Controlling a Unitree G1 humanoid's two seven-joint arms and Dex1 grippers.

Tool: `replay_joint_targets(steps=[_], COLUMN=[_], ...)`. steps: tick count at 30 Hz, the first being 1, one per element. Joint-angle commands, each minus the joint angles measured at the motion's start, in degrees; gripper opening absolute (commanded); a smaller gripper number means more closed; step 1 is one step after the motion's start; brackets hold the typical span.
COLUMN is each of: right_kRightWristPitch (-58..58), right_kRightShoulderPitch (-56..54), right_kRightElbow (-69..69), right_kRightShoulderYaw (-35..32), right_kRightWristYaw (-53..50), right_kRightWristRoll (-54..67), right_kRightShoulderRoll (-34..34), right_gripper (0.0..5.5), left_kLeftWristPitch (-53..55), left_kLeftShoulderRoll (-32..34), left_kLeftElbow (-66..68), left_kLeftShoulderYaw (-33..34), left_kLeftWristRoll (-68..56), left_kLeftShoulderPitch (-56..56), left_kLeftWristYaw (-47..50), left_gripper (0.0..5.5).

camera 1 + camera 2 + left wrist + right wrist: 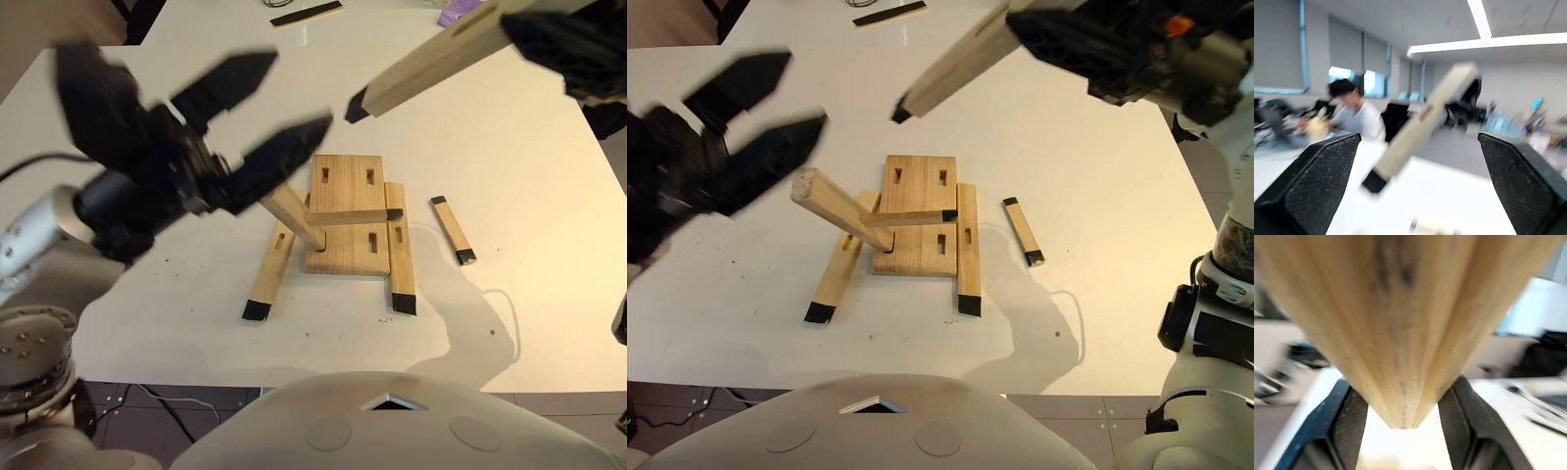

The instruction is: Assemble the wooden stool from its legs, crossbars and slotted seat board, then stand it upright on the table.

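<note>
Pale unfinished wood is making up every part: square-section bars, most with black-capped ends, and a flat rectangular seat board (pixel 343 191) cut with four small slots.

Assembly is, in my judgement, standing at an early stage. The seat board is lying flat mid-desk (pixel 529 245). One slanted leg (pixel 289 211) is rising from its near-left slot, seemingly only part seated. A crossbar (pixel 353 216) fitted into that leg is jutting out above the board. A left flat leg (pixel 266 279) and a right flat leg (pixel 400 259) are lying beside its edges. A short crossbar (pixel 453 229) is lying apart to the right.

The right claw (pixel 534 34) is clamping a held leg (pixel 431 67) high above the desk, black tip angled downward. The left claw (pixel 299 96) is hanging spread wide and empty over the slanted leg.

Three legs, the other crossbar and the righting of the stool are remaining.
</note>
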Motion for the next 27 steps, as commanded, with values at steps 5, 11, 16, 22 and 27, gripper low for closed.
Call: replay_joint_targets(steps=[5, 11, 16, 22, 27], right_kRightWristPitch=[-12.65, -16.30, -15.62, -16.14, -17.42], right_kRightShoulderPitch=[13.64, 18.46, 17.71, 18.11, 19.46], right_kRightElbow=[-2.67, -5.46, -5.66, -4.95, -3.85], right_kRightShoulderYaw=[8.13, 10.63, 11.95, 12.99, 13.39], right_kRightWristYaw=[14.14, 20.07, 21.47, 20.76, 20.07], right_kRightWristRoll=[-16.65, -20.80, -20.33, -21.40, -23.15], right_kRightShoulderRoll=[-4.13, -5.48, -3.68, -1.91, -0.57], right_gripper=[2.00, 2.00, 2.00, 2.00, 2.00], left_kLeftWristPitch=[-1.32, -8.31, -11.05, -11.19, -11.26], left_kLeftShoulderRoll=[2.98, 4.26, 2.78, 1.35, 0.28], left_kLeftElbow=[6.18, 13.45, 13.65, 13.95, 13.31], left_kLeftShoulderYaw=[8.79, 6.57, 1.30, -0.87, -4.55], left_kLeftWristRoll=[19.93, 38.90, 45.99, 48.93, 51.79], left_kLeftShoulderPitch=[12.78, 21.66, 22.87, 22.15, 22.69], left_kLeftWristYaw=[-15.99, -27.90, -29.14, -30.31, -30.52], left_gripper=[4.45, 4.45, 4.45, 4.45, 4.45])
